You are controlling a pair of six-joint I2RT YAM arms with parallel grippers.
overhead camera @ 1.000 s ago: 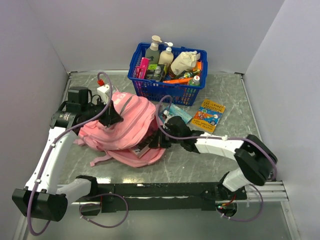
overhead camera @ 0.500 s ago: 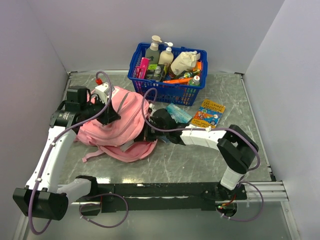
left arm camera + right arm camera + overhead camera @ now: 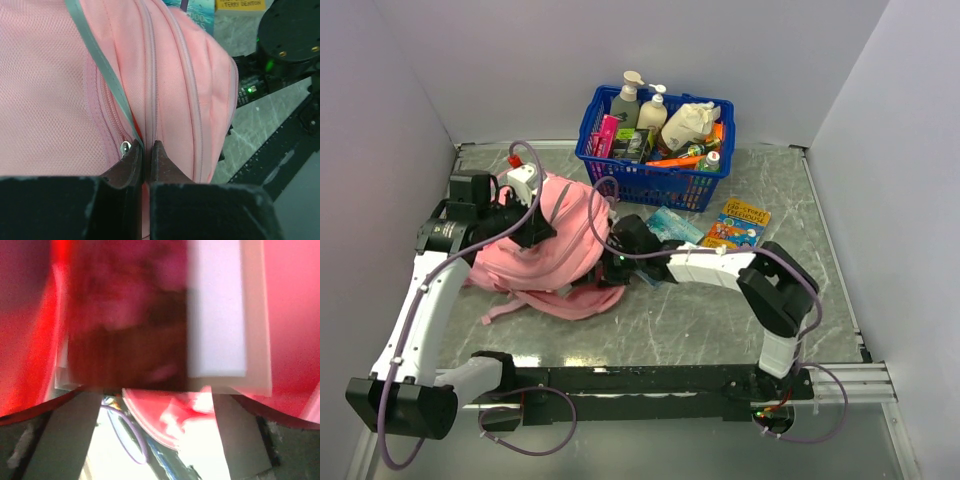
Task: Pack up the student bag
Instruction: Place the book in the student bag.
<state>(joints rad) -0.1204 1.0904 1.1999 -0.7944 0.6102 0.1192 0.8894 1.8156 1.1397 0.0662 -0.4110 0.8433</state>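
Sprawling over the left half of the marble table (image 3: 740, 320), the pink student bag (image 3: 555, 250) lies slumped, with the blue basket (image 3: 650, 185) of bottles just beyond it at the far edge. My left claw (image 3: 146, 150) is clenched on a fold of the bag's fabric beside a zip pull (image 3: 125, 147), while my right claw (image 3: 152, 402) is pushed into the bag's near right opening, fingers spread wide and released. A colourful book (image 3: 735, 225) and a blue book lie right of the bag.
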